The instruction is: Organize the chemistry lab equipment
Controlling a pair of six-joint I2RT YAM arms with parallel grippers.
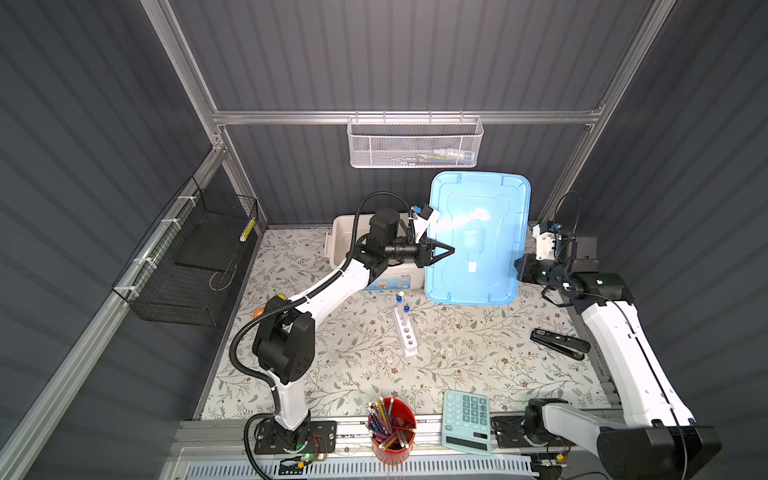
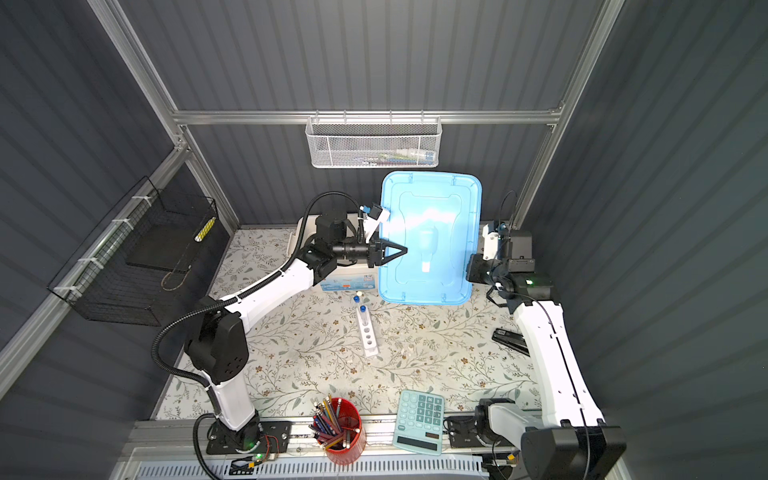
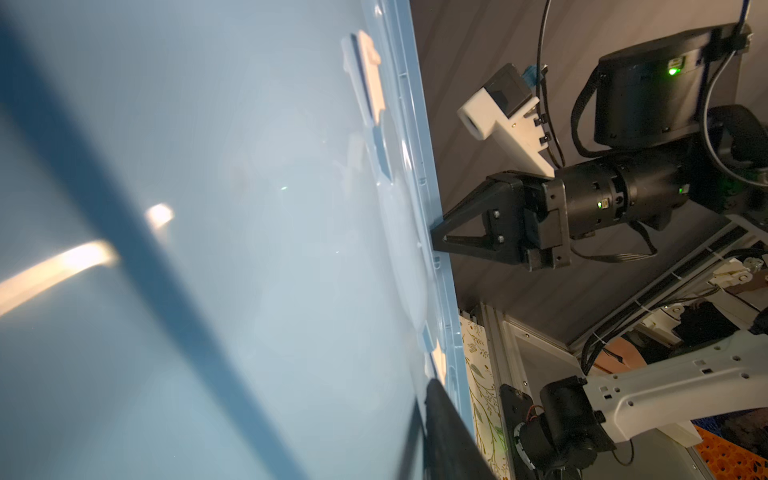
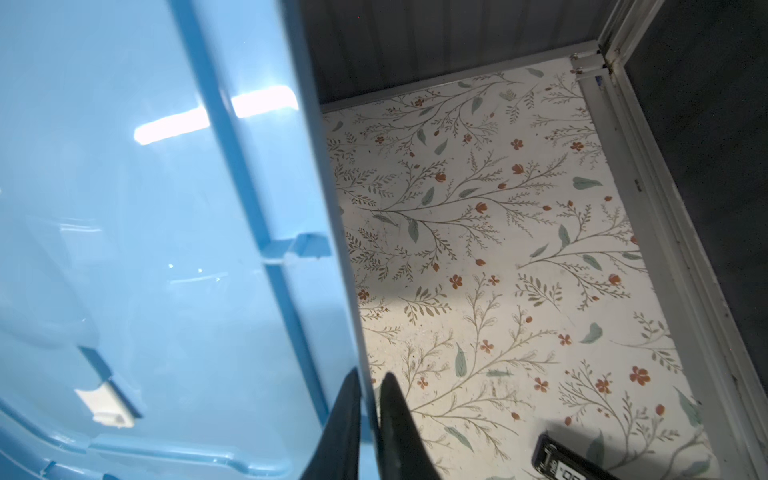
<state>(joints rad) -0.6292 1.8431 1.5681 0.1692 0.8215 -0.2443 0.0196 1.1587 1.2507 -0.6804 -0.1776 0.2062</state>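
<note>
The left arm rises from its base at the front edge of the flowered surface [image 1: 332, 365], bends at the elbow and reaches toward the back, with its wrist level and pointing right. The left gripper [image 1: 452, 249] sits at the left edge of a blue lid [image 1: 478, 216], one finger lying across the lid's upper face. The pictures do not show whether it is clamped. The right arm runs along the right edge toward the back corner, and its wrist turns in to the lid's right edge. In the right wrist view the right gripper [image 4: 371, 376] has its fingers narrowly parted on either side of the lid's rim. I cannot tell whether they press on it. The lid hangs tilted above the back of the surface, beside a white bin [image 1: 345, 237] at the back edge whose contents are hidden. Mid-surface lies a white rack [image 1: 409, 338] with two blue-capped tubes [image 1: 405, 312] standing in its far holes and its nearer holes empty. At the front edge stand a red cup [image 1: 395, 451] full of pencils and a calculator [image 1: 465, 422].
</note>
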